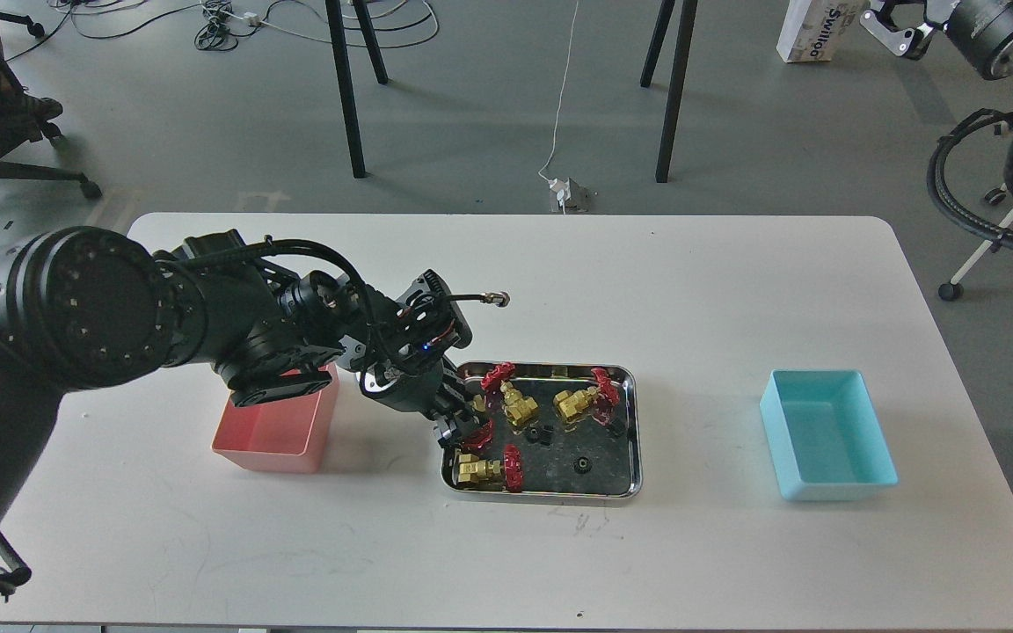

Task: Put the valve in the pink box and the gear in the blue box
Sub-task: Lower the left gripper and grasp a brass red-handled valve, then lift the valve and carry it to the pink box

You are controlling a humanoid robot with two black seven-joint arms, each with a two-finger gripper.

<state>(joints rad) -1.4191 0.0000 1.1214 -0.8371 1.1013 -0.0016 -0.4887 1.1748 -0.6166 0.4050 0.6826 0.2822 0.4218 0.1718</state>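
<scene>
Care matters as the left gripper [462, 431], fingers seemingly clamped on a valve [477, 432] at the steel tray's [634, 440] left edge, lifts straight before crossing left to the pink box [273, 440].

Blue lettering "Swirlgo", partly legible, on white carton [814, 31] on floor

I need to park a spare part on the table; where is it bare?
Bare tabletop lies between the steel tray and the blue box, and along the near edge. It is crowded between the pink box and the tray.
</scene>
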